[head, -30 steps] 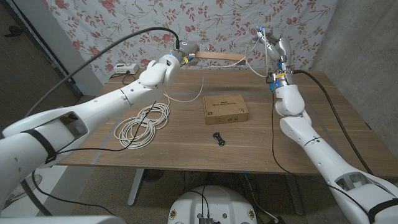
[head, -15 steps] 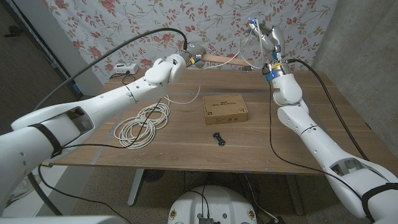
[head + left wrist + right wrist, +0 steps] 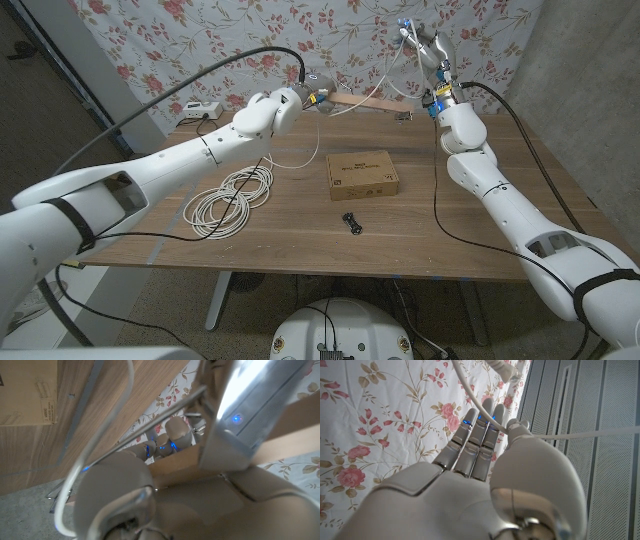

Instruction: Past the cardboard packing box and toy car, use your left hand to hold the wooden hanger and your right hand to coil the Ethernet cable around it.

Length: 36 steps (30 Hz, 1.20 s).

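Note:
My left hand (image 3: 314,88) grips one end of the wooden hanger (image 3: 362,101), held in the air over the table's far edge. In the left wrist view the hanger's wood (image 3: 282,442) runs past my hand (image 3: 165,505), and the white cable (image 3: 95,440) curves by it. My right hand (image 3: 426,46) is raised high at the back, just right of centre, and pinches the white Ethernet cable (image 3: 392,72), which hangs down to the hanger. In the right wrist view the cable (image 3: 481,409) crosses between thumb and fingers (image 3: 475,440). The rest of the cable lies coiled (image 3: 231,198) on the table's left.
The cardboard packing box (image 3: 362,172) lies mid-table, with the small black toy car (image 3: 350,222) in front of it. A white device (image 3: 199,110) sits at the table's back left corner. A floral curtain (image 3: 200,40) hangs behind the wooden table (image 3: 470,230).
My right hand has risen and moved farther back with the cable. My left hand has shifted slightly right, and the hanger's free end now dips lower.

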Available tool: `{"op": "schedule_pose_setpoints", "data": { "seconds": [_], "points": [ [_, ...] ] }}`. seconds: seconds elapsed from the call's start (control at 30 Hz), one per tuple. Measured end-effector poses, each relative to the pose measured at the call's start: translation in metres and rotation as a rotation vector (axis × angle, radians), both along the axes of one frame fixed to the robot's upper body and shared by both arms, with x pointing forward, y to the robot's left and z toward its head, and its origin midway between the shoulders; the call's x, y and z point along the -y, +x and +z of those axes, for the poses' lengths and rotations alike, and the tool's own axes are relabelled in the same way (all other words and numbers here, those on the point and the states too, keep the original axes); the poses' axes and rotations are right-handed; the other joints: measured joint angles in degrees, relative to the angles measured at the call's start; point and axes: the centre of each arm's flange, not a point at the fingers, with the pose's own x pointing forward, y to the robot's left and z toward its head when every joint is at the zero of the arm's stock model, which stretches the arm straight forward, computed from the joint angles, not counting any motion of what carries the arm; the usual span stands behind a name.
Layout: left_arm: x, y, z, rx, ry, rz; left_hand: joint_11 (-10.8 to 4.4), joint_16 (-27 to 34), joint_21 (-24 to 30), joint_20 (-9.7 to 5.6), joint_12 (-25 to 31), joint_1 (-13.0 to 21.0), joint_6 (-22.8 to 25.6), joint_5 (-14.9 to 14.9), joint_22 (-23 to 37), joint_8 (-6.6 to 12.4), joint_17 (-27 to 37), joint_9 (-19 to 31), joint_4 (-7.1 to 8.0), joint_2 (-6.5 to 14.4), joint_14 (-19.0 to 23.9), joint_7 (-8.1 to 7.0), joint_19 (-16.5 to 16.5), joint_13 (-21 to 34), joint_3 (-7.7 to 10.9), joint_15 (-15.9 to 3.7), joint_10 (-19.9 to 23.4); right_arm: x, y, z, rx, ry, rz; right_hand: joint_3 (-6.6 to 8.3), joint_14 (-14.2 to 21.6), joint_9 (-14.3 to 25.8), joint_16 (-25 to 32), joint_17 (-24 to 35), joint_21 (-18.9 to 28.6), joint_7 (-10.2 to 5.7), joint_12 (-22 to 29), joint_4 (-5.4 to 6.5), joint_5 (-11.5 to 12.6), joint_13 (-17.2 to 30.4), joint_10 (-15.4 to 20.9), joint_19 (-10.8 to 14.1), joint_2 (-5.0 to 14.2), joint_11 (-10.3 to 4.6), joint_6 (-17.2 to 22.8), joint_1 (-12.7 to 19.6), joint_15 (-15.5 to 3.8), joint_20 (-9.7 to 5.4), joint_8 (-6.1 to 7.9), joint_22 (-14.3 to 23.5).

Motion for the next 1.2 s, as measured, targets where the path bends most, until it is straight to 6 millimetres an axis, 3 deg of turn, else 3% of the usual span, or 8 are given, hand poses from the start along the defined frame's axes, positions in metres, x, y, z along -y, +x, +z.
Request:
{"op": "schedule_pose_setpoints", "data": {
  "seconds": [0.53, 0.57, 1.2],
  "points": [
    [-0.003, -0.012, -0.006, -0.031, -0.007, -0.024, 0.00, 0.3, 0.0, 0.00, 0.0, -0.1, 0.0, 0.2, -0.1, 0.31, 0.0, -0.6, 0.00, -0.2, 0.0, 0.00, 0.0, 0.0, 0.00, 0.01, 0.0, 0.021, 0.023, 0.019, -0.081, 0.045, -0.069, 0.01, -0.1, 0.1, -0.6, 0.3, 0.4, 0.01, -0.2, 0.00, -0.7, 0.5, -0.2, -0.9, -0.09, -0.20, 0.0, 0.1, 0.10, -0.46, -0.43, -0.3],
    [-0.003, -0.012, -0.007, -0.034, -0.009, -0.025, 0.00, 0.3, 0.0, 0.00, 0.0, -0.3, 0.0, 0.3, -0.1, 0.40, 0.0, -0.6, 0.00, -0.3, 0.0, 0.00, 0.0, 0.0, 0.00, 0.01, 0.0, 0.025, 0.031, 0.019, -0.122, 0.056, -0.098, 0.01, -0.4, 0.1, -0.8, 0.3, 0.4, 0.01, -0.2, 0.00, -0.7, 0.5, -0.4, -1.2, -0.09, -0.40, 0.0, 0.1, 0.08, -0.67, -0.44, -0.3],
    [-0.029, -0.035, -0.005, -0.038, -0.103, -0.102, 0.01, 0.7, 0.0, 0.00, 0.0, -0.3, -0.2, 0.3, -0.1, 0.74, 0.0, -0.9, 0.00, -0.3, -0.3, -0.08, 0.0, 0.0, 0.00, -0.29, 0.0, 0.054, 0.059, 0.021, -0.247, 0.074, -0.214, 0.48, -0.8, 0.6, -1.7, 0.6, 1.2, 0.23, -0.7, 0.34, -0.7, 1.1, -0.9, -2.2, -0.06, -0.91, -0.2, 0.0, 0.29, -0.60, -0.90, -0.5]
  ]
}}
